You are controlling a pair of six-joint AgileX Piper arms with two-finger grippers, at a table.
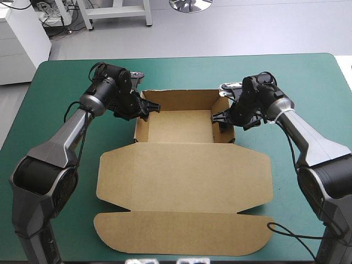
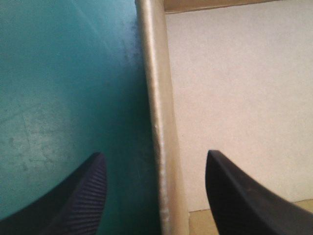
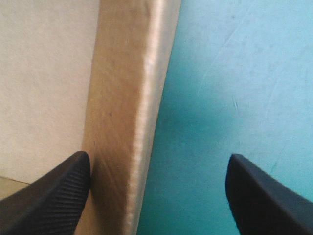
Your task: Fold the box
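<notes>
The box (image 1: 181,165) lies at the middle of the table on the teal-green cover (image 1: 66,71). It forms an open tray at the far side, with its lid (image 1: 184,212) flat toward the near edge.

The high view shows the whole sheet and both arms. Each arm reaches in from its own side with the wrist bent inward over the tray. The left gripper (image 1: 148,107) is at the left wall (image 1: 141,118). The right gripper (image 1: 220,117) is at the right wall (image 1: 224,118).

Only the wrist views show the finger spacing. In the left wrist view, the left gripper (image 2: 155,154) stands part open astride the left wall (image 2: 159,122), holding nothing. One black finger (image 2: 73,196) is over the cover, the other over the tray floor (image 2: 234,88). In the right wrist view, the right gripper (image 3: 157,155) is open wider astride the right wall (image 3: 127,122). Its inner finger (image 3: 54,196) is just beside the wall. Contact cannot be determined.
</notes>
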